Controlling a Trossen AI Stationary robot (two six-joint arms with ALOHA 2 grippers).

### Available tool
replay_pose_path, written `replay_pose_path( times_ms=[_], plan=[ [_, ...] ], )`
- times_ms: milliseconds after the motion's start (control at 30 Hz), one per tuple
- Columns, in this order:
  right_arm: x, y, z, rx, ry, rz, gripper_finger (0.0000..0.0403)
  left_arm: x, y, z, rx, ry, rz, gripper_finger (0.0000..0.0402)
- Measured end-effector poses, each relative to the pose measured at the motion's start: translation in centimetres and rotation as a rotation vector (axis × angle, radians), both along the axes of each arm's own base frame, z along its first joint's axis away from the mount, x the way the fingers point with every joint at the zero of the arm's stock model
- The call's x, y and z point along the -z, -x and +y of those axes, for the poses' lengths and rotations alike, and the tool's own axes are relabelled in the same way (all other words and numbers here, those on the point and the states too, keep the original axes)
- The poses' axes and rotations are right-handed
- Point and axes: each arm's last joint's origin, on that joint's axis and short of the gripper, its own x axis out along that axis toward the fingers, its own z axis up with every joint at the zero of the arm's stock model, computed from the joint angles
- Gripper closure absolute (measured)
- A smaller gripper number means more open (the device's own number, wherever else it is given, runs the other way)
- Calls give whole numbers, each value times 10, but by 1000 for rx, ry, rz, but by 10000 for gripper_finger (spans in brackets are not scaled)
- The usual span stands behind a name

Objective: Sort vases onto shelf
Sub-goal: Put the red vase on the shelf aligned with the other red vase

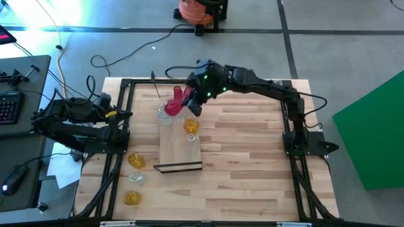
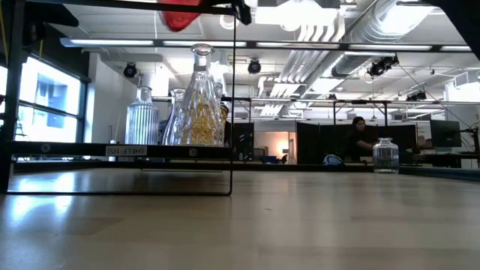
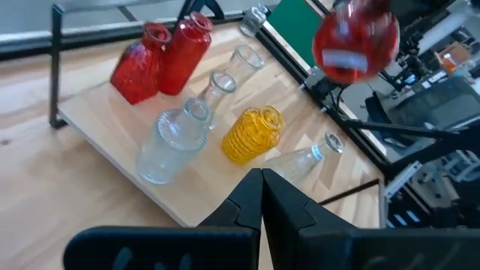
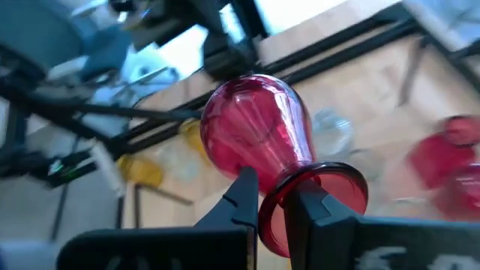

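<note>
Red glass fills the right wrist view: a red vase [image 4: 259, 139] with a bulbous ribbed body and flared lip, its narrow neck pinched between the fingers of the right gripper [image 4: 274, 206]. From above, it hangs over the far end of the shelf [image 1: 178, 150], where red vases [image 3: 161, 56], clear ones and an amber vase [image 3: 253, 135] stand. In the low view only its underside shows, cut off by the top edge. The left gripper [image 3: 262, 196] is closed and empty at the table's left side. Four more vases [image 1: 134, 179] wait off the shelf.
</note>
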Motion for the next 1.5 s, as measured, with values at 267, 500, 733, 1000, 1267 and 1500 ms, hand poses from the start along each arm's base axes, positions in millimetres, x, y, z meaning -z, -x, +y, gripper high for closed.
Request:
replay_pose_path(
  times_ms=[267,500,733,1000,1267,1500],
  plan=[
    [17,-21,27,-97,3,-2,395,0,0,-1,25,34,-4,401],
    [8,-25,11,-76,24,-121,395,0,0,0,-17,17,-7,401],
    [3,-24,-10,-50,7,-173,395,0,0,0,-29,34,-13,401],
    [10,-24,20,-105,-30,-89,395,0,0,0,-29,34,-13,401],
    [13,-2,49,-44,-27,136,395,0,0,0,-26,36,-14,401],
    [4,30,70,61,23,305,395,-11,-10,-5,134,62,-102,401]
  ],
)
